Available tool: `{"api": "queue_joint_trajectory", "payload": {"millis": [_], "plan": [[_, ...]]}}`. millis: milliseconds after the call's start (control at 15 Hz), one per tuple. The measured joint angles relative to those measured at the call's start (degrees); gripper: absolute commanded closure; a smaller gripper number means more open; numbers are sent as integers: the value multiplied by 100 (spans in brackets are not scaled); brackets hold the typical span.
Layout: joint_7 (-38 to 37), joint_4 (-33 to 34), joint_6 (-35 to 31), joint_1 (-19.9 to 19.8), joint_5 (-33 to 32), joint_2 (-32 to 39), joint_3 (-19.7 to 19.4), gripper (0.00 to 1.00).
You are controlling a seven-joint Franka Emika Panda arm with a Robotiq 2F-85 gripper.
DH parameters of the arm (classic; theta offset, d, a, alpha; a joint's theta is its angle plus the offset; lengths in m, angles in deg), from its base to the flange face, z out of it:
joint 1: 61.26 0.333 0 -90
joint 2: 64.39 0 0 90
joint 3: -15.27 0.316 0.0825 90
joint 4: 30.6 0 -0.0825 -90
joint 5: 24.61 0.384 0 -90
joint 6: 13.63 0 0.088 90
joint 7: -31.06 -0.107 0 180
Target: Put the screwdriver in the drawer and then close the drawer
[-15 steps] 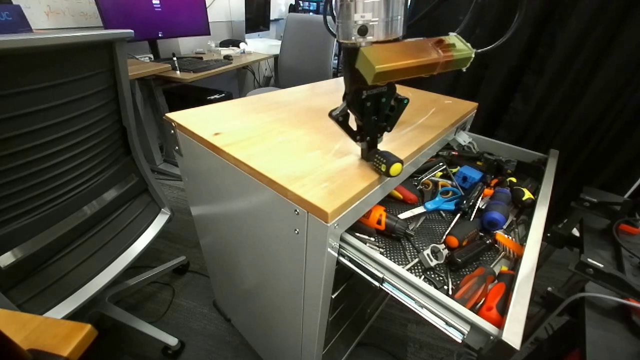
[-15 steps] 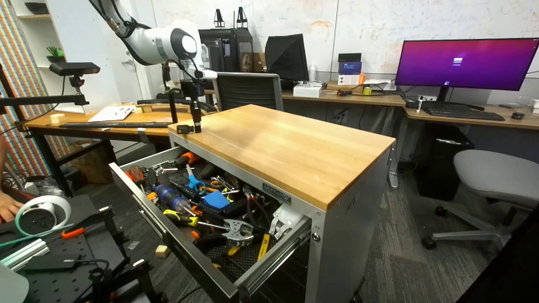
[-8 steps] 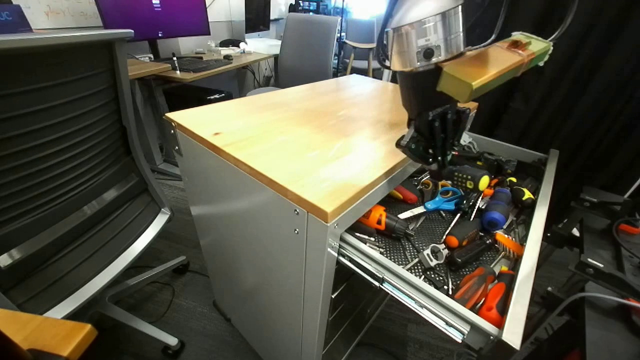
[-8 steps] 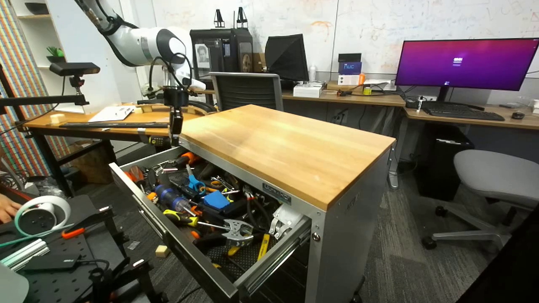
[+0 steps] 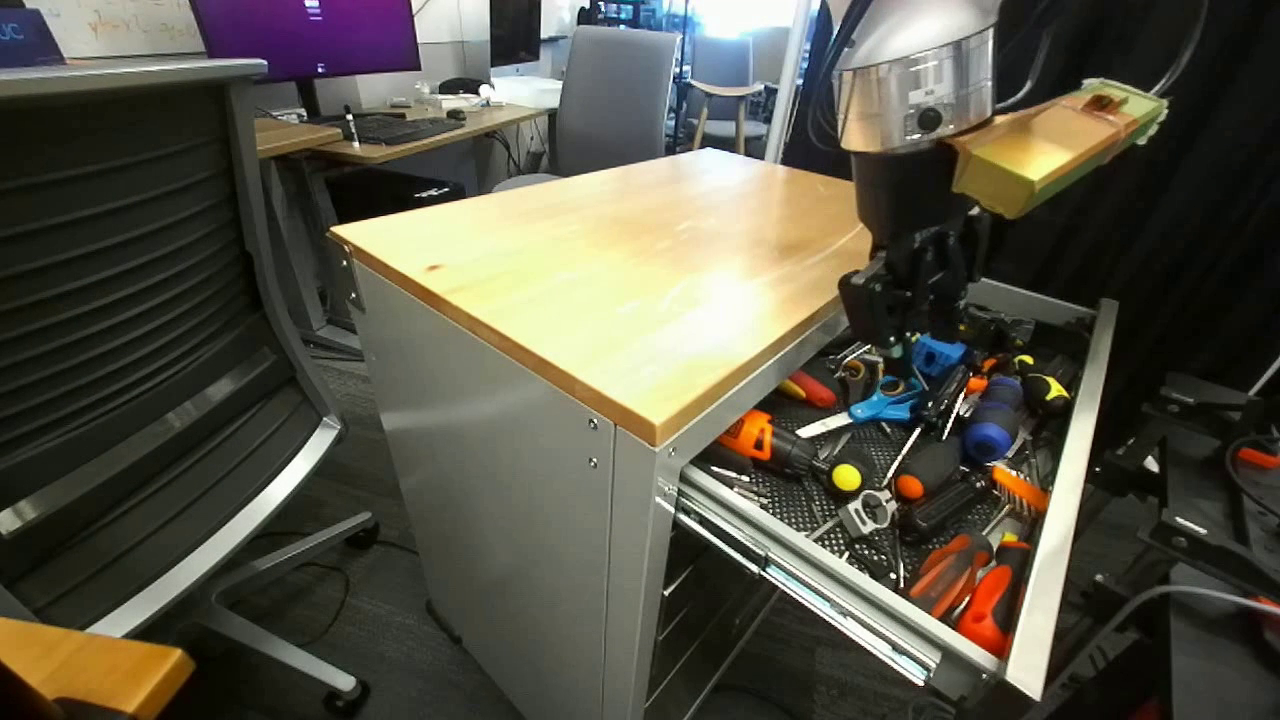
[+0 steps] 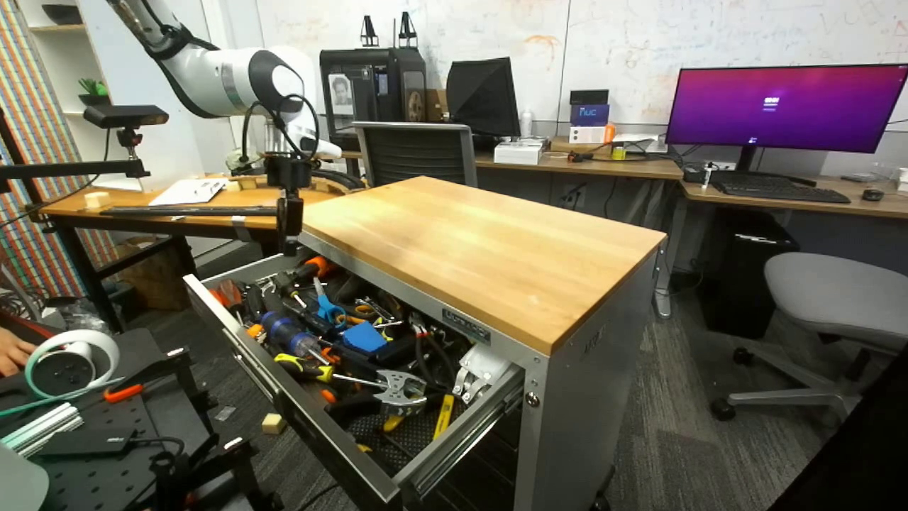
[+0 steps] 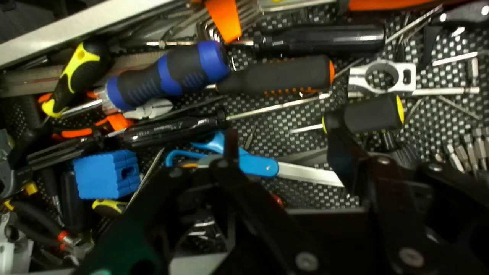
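The stubby screwdriver (image 7: pixel 372 114), held by the hand (image 7: pixel 284 141) half a second ago, is now lying below it in the pulled-out drawer (image 5: pixel 1062 500).
The hand is pointing down over the drawer, its two fingers standing wide apart. In the wrist view the screwdriver is resting just past one fingertip, its rounded black handle ending in a yellow cap, its short metal shaft reaching into the gap between the fingers. Blue-handled scissors (image 7: pixel 256 163) are lying beneath that gap, on a black liner (image 7: pixel 311 196) with a woven-looking texture.
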Motion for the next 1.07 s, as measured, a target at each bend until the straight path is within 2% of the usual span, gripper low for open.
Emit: {"api": "queue_joint_trajectory", "payload": {"millis": [133,533,600,667,800,933,1067], "plan": [[414,-305,46,-107,518,-37,77,0],[1740,-1219,524,-350,1833,68,156,0],[2005,-1280,704,-385,1938,79,162,25],[2223,-1308,923,-411,1997,88,164,27],[2388,-1316,1229,-432,1995,139,161,43],[2276,-1311,1168,-428,1845,252,151,58],[1996,-1301,793,-387,1559,398,135,73]]}}
